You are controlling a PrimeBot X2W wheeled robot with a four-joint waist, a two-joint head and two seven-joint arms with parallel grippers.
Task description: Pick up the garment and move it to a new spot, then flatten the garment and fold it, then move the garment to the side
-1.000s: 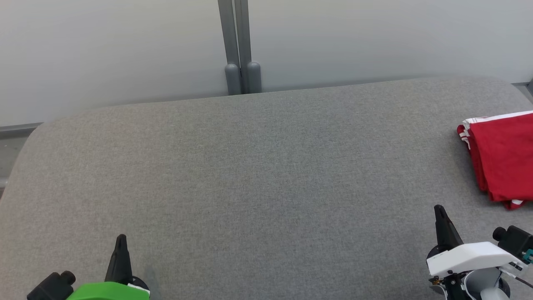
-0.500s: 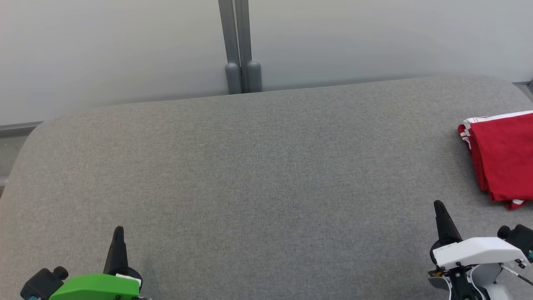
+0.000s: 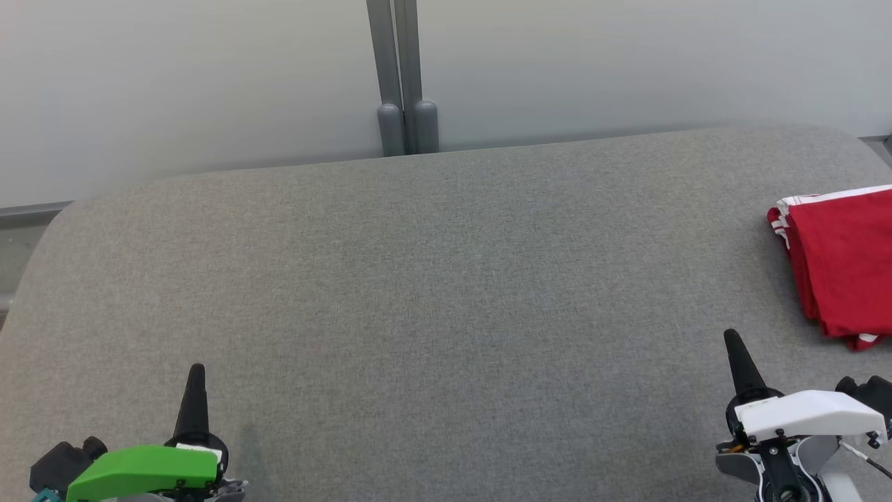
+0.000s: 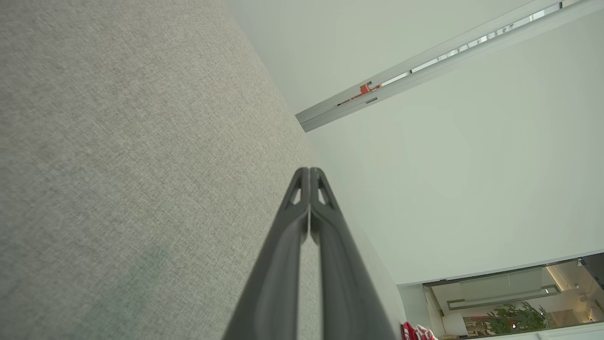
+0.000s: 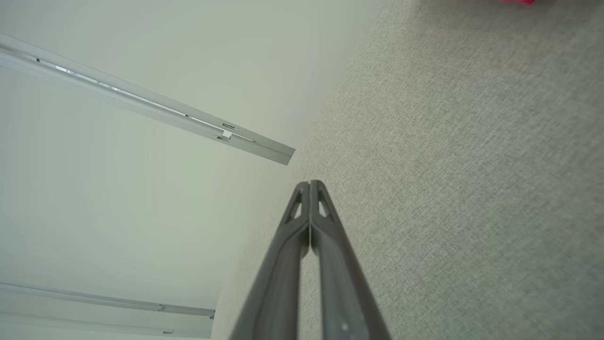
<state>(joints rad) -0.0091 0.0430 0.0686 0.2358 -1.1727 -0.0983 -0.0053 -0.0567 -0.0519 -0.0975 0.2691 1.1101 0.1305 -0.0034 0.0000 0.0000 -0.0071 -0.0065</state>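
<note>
The garment (image 3: pixel 843 265) is red with white trim, folded into a neat stack at the far right of the grey fabric surface (image 3: pixel 432 279), partly cut off by the head view's edge. A sliver of it shows in the left wrist view (image 4: pixel 417 332) and at the top of the right wrist view (image 5: pixel 518 2). My left gripper (image 3: pixel 196 373) stands at the lower left, shut and holding nothing, its tips pressed together (image 4: pixel 309 171). My right gripper (image 3: pixel 732 338) stands at the lower right, also shut and empty (image 5: pixel 309 183), a short way in front of and left of the garment.
A pale wall runs behind the surface, with a grey double post (image 3: pixel 398 77) rising at the back centre. The surface's rounded corners fall away at the far left (image 3: pixel 49 230) and far right.
Both grippers have edged away from the bottom of the head view, their bodies and their fingertips slightly higher in frame. The garment has not moved.
</note>
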